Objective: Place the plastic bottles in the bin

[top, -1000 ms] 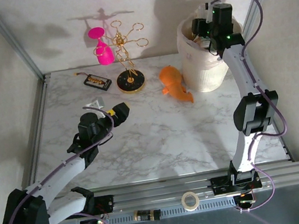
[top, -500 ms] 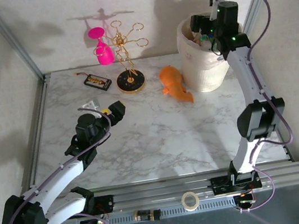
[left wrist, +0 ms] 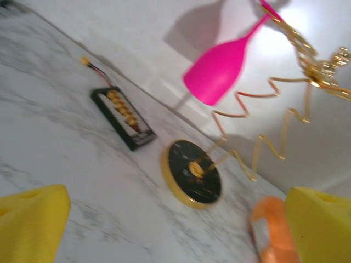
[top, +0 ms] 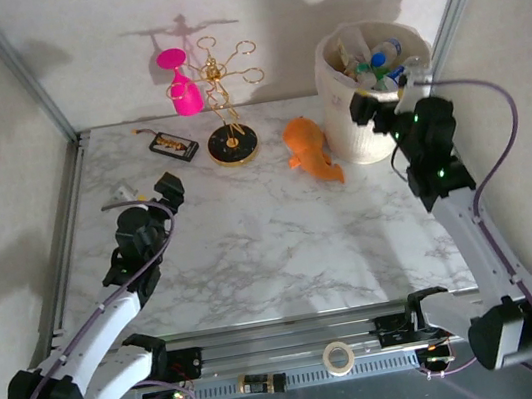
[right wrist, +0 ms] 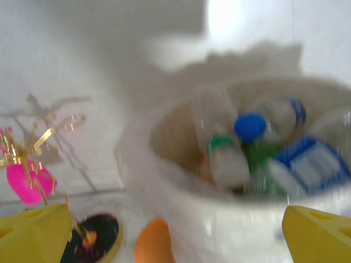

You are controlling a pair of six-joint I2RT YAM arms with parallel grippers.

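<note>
The bin [top: 369,133], a tall cream-white round container, stands at the back right of the table. Several plastic bottles [top: 378,62] lie inside it. In the right wrist view a clear bottle with a green band [right wrist: 222,148], a blue cap [right wrist: 249,126] and a blue label [right wrist: 310,164] show over the bin's rim [right wrist: 181,192]. My right gripper [top: 377,103] hangs open just in front of the bin's near side, with nothing between its yellow fingertips [right wrist: 33,230]. My left gripper [top: 165,188] is open and empty over the left part of the table, pointing at the rack.
A gold wire rack [top: 224,105] with a pink glass [top: 180,83] stands at the back centre. A flat black device [top: 174,146] lies left of it and an orange fish toy [top: 311,149] lies beside the bin. The left wrist view shows the rack's base [left wrist: 192,172].
The right gripper has drawn back from over the bin's mouth, and its jaws have gone from half shut to wide open. The left arm has swung to the left.
</note>
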